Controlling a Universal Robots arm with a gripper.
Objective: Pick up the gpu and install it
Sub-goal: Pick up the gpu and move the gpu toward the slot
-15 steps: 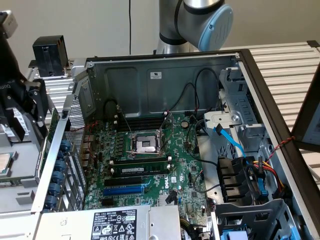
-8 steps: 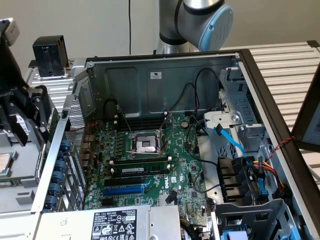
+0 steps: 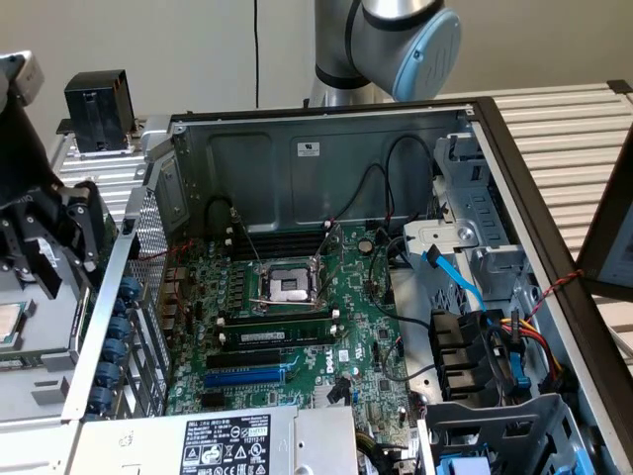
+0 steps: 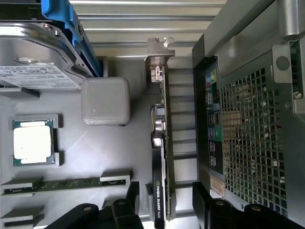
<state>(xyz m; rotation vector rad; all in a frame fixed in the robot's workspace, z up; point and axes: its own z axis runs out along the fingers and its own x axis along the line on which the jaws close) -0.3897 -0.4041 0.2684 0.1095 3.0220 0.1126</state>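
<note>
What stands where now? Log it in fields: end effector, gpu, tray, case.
end effector: open, straddling the gpu, not touching it
gpu: on edge outside the case, not installed
tray: holds processor and memory stick
case: open, motherboard exposed, blue slot free

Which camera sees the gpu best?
The wrist view: the gpu stands on edge, bracket and label plain, the open pincer straddling it. In the exterior view it is hidden behind the case wall.
</note>
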